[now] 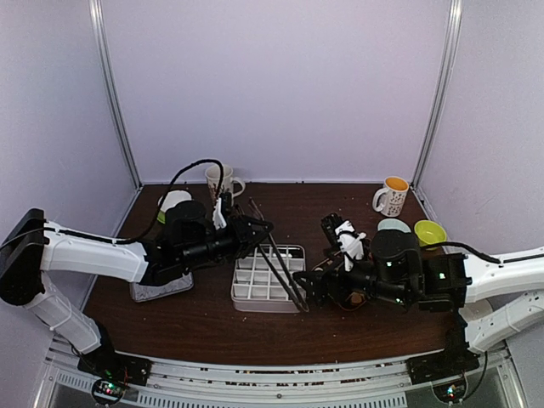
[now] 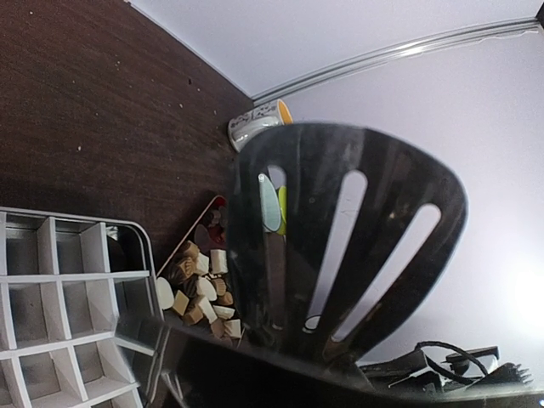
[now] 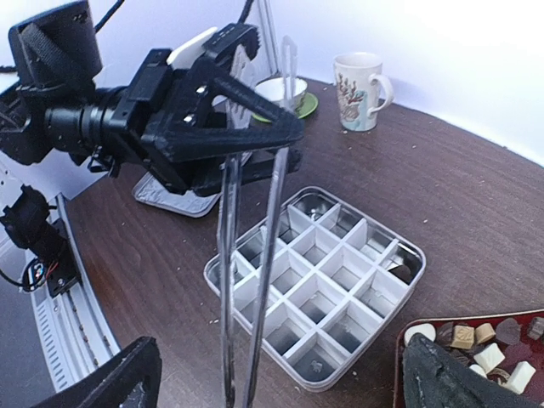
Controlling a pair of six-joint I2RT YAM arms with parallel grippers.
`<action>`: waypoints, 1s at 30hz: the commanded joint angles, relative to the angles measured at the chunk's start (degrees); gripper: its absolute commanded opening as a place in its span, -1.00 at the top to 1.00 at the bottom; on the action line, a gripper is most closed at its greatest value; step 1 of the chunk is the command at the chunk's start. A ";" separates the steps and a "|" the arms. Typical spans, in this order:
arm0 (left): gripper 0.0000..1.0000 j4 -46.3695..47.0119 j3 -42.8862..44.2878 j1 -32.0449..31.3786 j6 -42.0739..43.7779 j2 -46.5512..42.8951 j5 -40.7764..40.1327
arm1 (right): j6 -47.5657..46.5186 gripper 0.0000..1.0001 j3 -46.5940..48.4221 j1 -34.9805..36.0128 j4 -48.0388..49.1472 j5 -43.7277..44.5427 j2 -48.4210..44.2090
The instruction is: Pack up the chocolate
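Observation:
The chocolate [image 3: 476,340] is a heap of small brown, tan and white pieces in a red tray [image 3: 399,365] at the lower right of the right wrist view. It also shows in the left wrist view [image 2: 200,289]. In the top view my right arm mostly hides it. A white tin with a grid of empty cells [image 1: 235,293] stands mid-table. My left gripper [image 1: 246,231] is shut on long metal tongs [image 3: 246,280], whose tips hang past the tin's near right corner. My right gripper [image 1: 316,287] is open and empty, beside the tong tips and over the tray's left edge.
The tin's lid [image 1: 161,289] lies left of the tin. A white mug [image 1: 223,180] and a bowl on a green saucer [image 1: 172,202] stand at the back left. A mug with an orange inside [image 1: 391,195], a pale blue bowl [image 1: 393,226] and a yellow-green bowl [image 1: 429,231] stand at the back right.

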 commanded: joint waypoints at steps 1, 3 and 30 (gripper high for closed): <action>0.27 2.14 -0.35 -0.34 0.80 -2.20 -0.91 | 1.28 -1.00 -1.39 0.24 2.27 11.40 -1.89; 0.28 2.01 -0.24 -0.34 0.93 -2.20 -0.94 | 0.70 -1.00 -2.70 0.29 4.28 15.34 -2.27; 0.29 1.33 -0.08 -0.78 0.39 -2.84 -2.05 | -3.17 -0.89 -2.12 1.30 -0.40 10.94 -3.97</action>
